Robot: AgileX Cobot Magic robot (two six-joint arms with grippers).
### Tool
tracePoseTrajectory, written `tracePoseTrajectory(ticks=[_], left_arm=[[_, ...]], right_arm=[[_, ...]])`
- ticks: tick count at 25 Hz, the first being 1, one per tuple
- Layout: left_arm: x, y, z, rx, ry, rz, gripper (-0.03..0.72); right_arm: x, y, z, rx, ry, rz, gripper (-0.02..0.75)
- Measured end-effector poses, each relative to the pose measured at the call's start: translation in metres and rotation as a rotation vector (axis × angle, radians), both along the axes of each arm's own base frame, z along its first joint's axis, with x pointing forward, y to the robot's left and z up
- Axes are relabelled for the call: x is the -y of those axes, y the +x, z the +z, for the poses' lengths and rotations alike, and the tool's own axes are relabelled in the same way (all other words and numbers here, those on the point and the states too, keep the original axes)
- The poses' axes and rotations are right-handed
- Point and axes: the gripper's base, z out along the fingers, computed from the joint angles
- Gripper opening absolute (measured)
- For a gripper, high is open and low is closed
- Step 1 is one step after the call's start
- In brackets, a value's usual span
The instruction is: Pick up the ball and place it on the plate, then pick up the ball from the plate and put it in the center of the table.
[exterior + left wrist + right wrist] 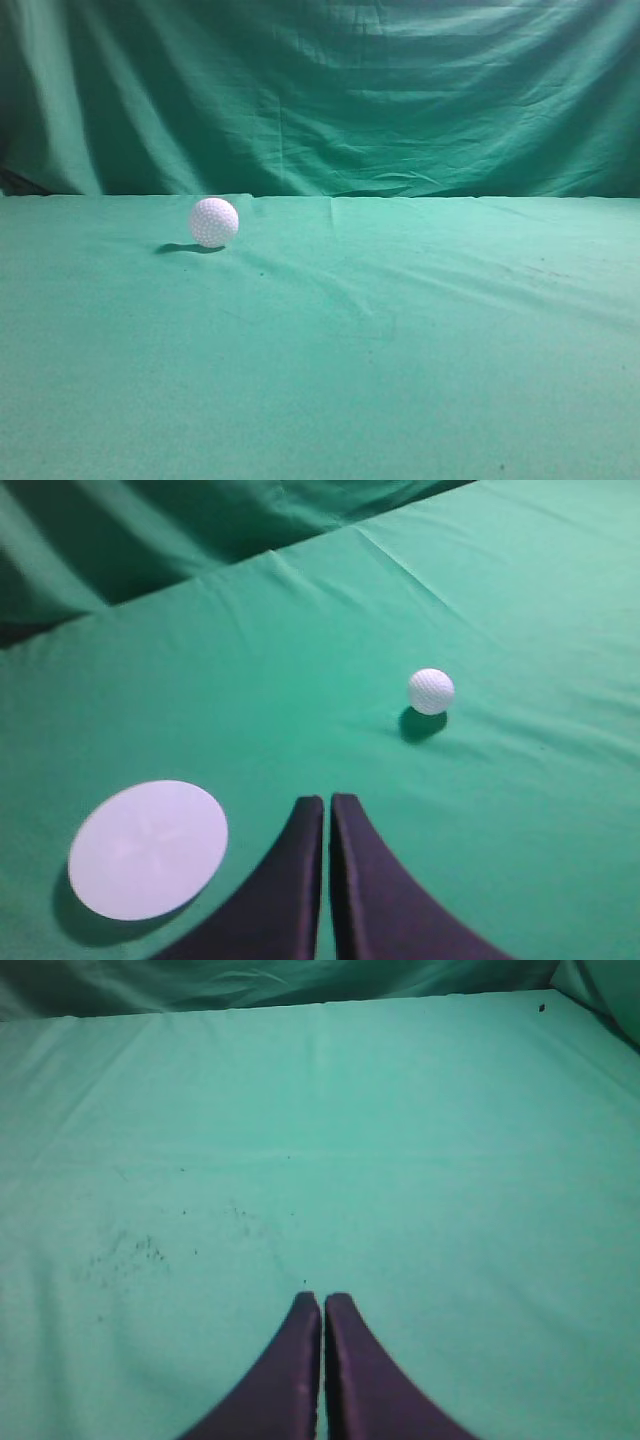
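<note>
A white dimpled ball (213, 221) rests on the green cloth at the far left of the table; it also shows in the left wrist view (431, 691), ahead and to the right of the fingers. A flat white round plate (148, 848) lies on the cloth to the left of my left gripper (327, 800), which is shut and empty above the cloth. My right gripper (323, 1299) is shut and empty above bare cloth. Neither gripper nor the plate shows in the exterior view.
The green cloth (400, 340) covers the table and hangs as a backdrop (330, 90) behind it. Dark specks (125, 1250) mark the cloth left of the right gripper.
</note>
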Motion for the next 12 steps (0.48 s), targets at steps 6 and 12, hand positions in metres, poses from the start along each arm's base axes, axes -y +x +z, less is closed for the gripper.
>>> tracePoseTrajectory(ticks=[6, 12], left_arm=[[-0.010, -0.019, -0.024, 0.169, -0.073, 0.119, 0.000], [-0.013, -0.023, -0.073, 0.166, -0.096, 0.165, 0.000]], right_arm=[[0.000, 0.000, 0.000, 0.000, 0.000, 0.000, 0.000], [0.000, 0.000, 0.000, -0.004, 0.000, 0.000, 0.000]])
